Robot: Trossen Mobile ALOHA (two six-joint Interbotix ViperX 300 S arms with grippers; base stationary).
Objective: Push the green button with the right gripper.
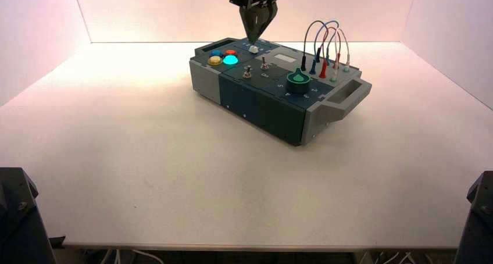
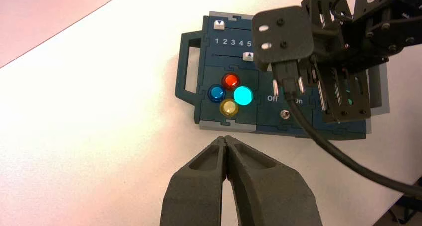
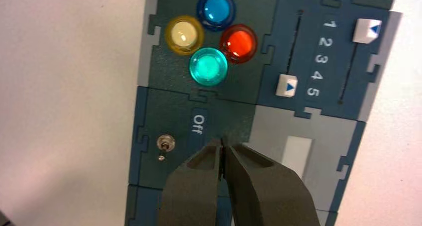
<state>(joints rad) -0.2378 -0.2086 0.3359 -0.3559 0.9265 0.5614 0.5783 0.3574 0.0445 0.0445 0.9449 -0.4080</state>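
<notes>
Buttons sit in a tight cluster of four near the box's (image 1: 279, 95) left end, beside its handle, and the green button (image 1: 231, 59) glows bright cyan among the yellow (image 1: 215, 60), blue (image 1: 216, 53) and red (image 1: 231, 52) ones. It is a round dome with no long axis, facing straight up from the panel.

The right gripper (image 1: 253, 38) hangs point-down above the box's middle, its fingers pressed together into a single tip. Its wrist view shows what the high view cannot: the tip (image 3: 222, 142) hovers over the panel lettered "Off", beside a toggle switch (image 3: 165, 143), apart from the green button (image 3: 208, 65).

The left gripper (image 2: 226, 139), fingers likewise touching, appears only in its own wrist view, over the bench just off the box's edge nearest the buttons, with the green button (image 2: 243, 95) beyond it.
</notes>
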